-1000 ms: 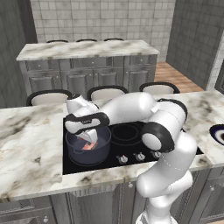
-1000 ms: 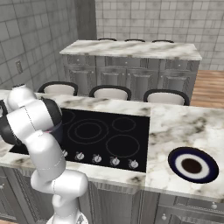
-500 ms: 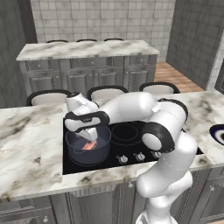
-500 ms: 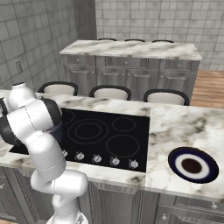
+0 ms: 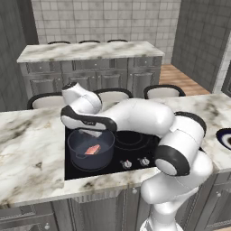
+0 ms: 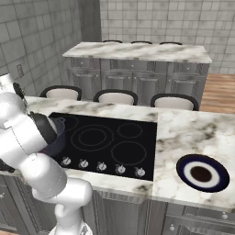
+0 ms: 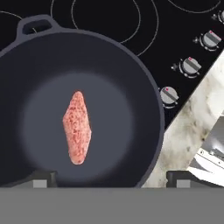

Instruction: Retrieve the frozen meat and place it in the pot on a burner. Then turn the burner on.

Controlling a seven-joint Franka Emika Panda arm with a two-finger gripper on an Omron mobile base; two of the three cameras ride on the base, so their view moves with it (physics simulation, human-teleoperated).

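- Left base view: the white arm reaches from the lower right across the black cooktop, and its hand hangs just above the pot. The pot stands at the left end of the cooktop, near the front edge of the marble desk. The frozen meat lies flat on the bottom of the pot — nothing touches it. The fingers themselves are hidden under the hand here, so from this side I cannot tell how they stand. Two silver knobs show in front of the arm, and three stools stand behind the desk.
- Right base view: the arm covers most of the pot; a part of its dark rim shows at the left end of the cooktop. Ring zones are drawn in the free glass to its right. A row of five knobs runs along the front edge. On the marble at the right lies a dark blue plate, well apart from the pot.
- Hand view: the camera looks straight down into the pot. The meat lies near the middle of the pot floor, free of both fingers. The two tips stand wide apart at the bottom edge — spread, pinching nothing. One loop handle shows at the upper left of the rim. Three knobs and a strip of marble lie beside the pot at the right.
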